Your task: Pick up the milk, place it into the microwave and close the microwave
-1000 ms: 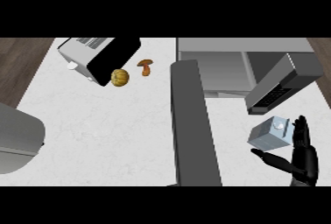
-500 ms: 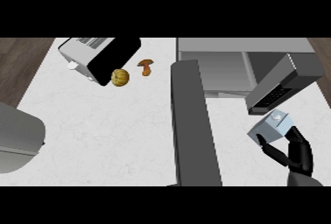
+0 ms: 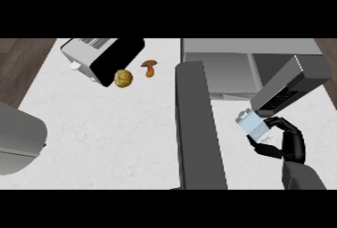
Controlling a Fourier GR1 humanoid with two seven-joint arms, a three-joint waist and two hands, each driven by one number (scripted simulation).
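Counter (image 3: 112,133), milk (image 3: 252,124) half-hidden by fingers (image 3: 284,126)

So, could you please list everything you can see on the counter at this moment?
Counter: one, white, fills most of the view.
Toaster: one, silver and black, far left.
Pumpkin: one, golden brown, beside the toaster.
Mushroom: one, brown, right of the pumpkin.
Microwave: one, grey, far right, door open.
Milk: one carton, pale blue and white, in front of the microwave, held.
Right hand: one, black, curled round the milk.
Left hand: not in view.
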